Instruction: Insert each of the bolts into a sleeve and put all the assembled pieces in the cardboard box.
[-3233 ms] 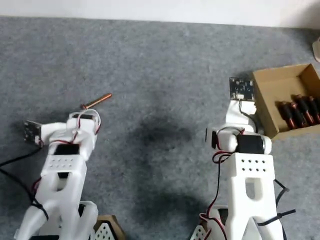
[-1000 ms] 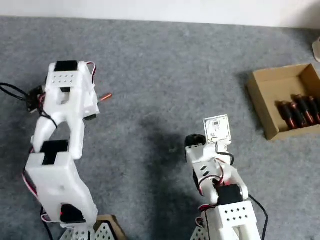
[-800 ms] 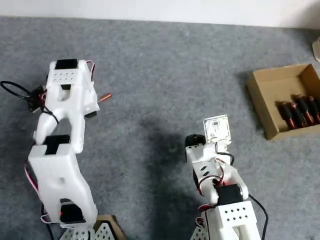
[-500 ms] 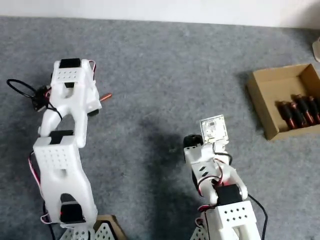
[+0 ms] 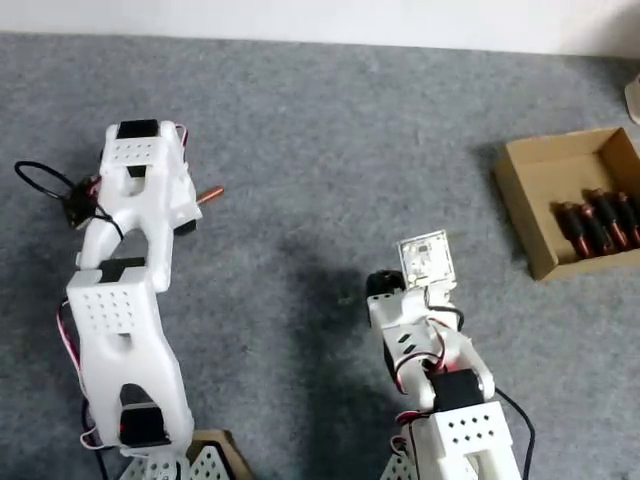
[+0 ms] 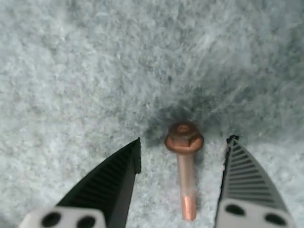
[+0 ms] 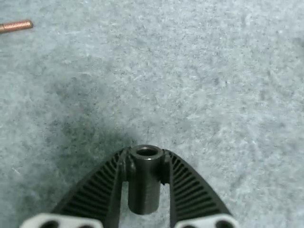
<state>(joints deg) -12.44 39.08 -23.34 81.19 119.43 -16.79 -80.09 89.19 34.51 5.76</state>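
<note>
Left hand: partly open, gripping nothing; the two fingers straddle the bolt.
Bolt: copper-coloured with a hex flange head, lying flat on the worktop. It sits roughly centred between the left hand's fingers and clear of both. The head is out by the fingertips and the threaded end points back toward the hand's base.
Bolt, high view: its end sticks out from under the left arm, on the side facing the right arm.
Right hand: closed on a black sleeve, with both fingers tight against its sides.
Sleeve: held crosswise to the fingers, open bore facing up towards the wrist camera.
Right arm: near the middle of the worktop, well apart from the bolt and from the box.
Bolt from the right wrist: only the threaded end is in view, far from the sleeve.
Cardboard box: open-topped, at the right edge of the worktop.
Assembled pieces: several lie side by side inside the box.
Worktop: grey felt-like surface.
</note>
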